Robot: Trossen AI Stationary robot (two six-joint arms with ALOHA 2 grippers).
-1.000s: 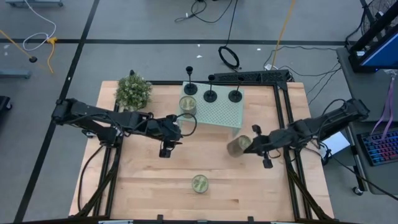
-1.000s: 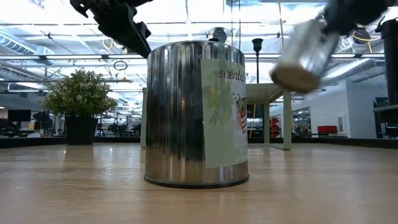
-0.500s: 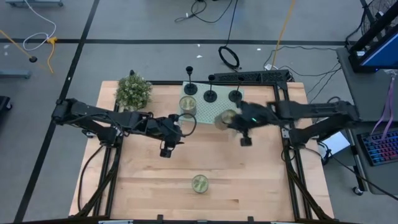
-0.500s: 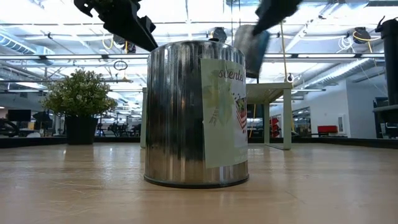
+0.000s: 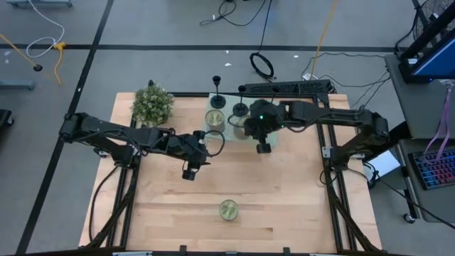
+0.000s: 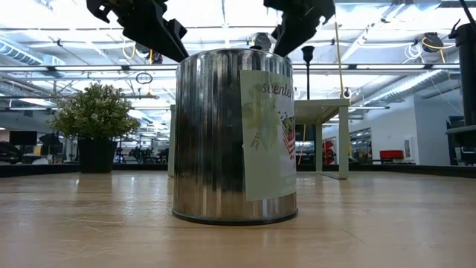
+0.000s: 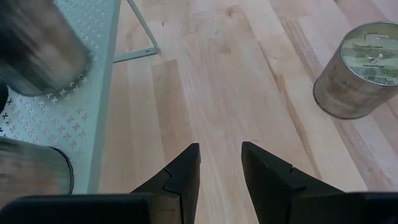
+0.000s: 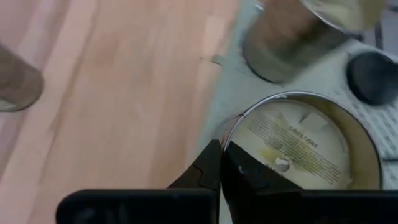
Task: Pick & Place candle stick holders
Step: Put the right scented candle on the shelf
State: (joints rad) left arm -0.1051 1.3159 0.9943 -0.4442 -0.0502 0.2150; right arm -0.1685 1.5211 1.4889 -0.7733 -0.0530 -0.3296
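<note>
Two matte-black candle stick holders [image 5: 217,101] [image 5: 240,109] stand on their disc bases at the far edge of a pale green perforated tray [image 5: 229,108]. My right arm hides the third in the high view; one black base shows in the right wrist view [image 8: 373,74]. My right gripper [image 5: 249,129] [image 8: 221,163] is shut on a greenish-gold jar [image 5: 238,129] over the tray, beside another jar [image 5: 215,121] that stands on it. My left gripper [image 5: 206,146] [image 7: 221,162] is open and empty above the bare wood near the tray's near edge. My right gripper pinches the jar's top rim [image 8: 231,134] between its two fingers, at one side of the labelled top [image 8: 298,143]. The fingers come from above, slanting down. The jar sits upright over the tray; whether its bottom touches the tray cannot be told.
A third jar [image 5: 227,210] [image 6: 234,134] stands on the wood near the table's front edge. A small potted plant [image 5: 151,104] stands at the far left corner. The tray stands raised on thin legs [image 7: 143,50]. Bare wood lies at the table's middle and right.
My right gripper has carried the jar from the table's right side toward the far left, onto the area over the tray beside the other jar. The jar, tilted before, now sits upright.
</note>
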